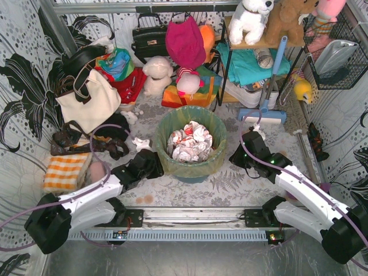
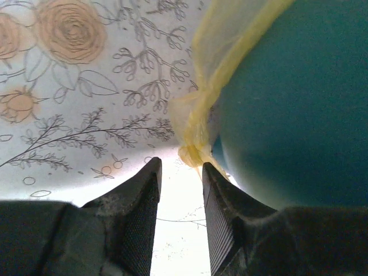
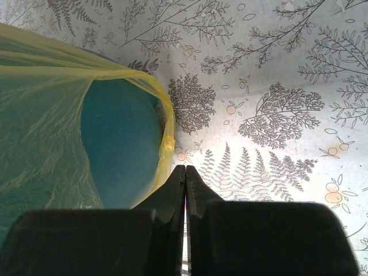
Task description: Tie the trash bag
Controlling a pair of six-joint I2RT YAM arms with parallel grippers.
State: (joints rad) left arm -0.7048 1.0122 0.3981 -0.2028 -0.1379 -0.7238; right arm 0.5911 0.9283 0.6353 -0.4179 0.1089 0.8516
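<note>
The trash bag point(image 1: 214, 163) lines a round teal bin point(image 1: 192, 177) at mid-table, its yellow-green rim folded down over the outside, with crumpled white-and-red paper point(image 1: 191, 142) inside. My left gripper point(image 1: 156, 167) is low at the bin's left side. In the left wrist view it point(image 2: 181, 168) is open with nothing between the fingers, and a bunched bag edge point(image 2: 195, 129) hangs just beyond the right fingertip, against the bin point(image 2: 287, 103). My right gripper point(image 1: 234, 157) is by the bin's right side. Seen from the right wrist, it point(image 3: 185, 168) is shut and empty, with the bag's rolled edge point(image 3: 167, 135) just to its left.
A folded orange checked cloth point(image 1: 66, 171) and black straps point(image 1: 109, 146) lie left of the left arm. A cream handbag point(image 1: 86, 100), plush toys and clothes crowd the back. A blue-handled mop point(image 1: 267, 112) stands right of the bin. A metal rail point(image 1: 190, 217) runs along the near edge.
</note>
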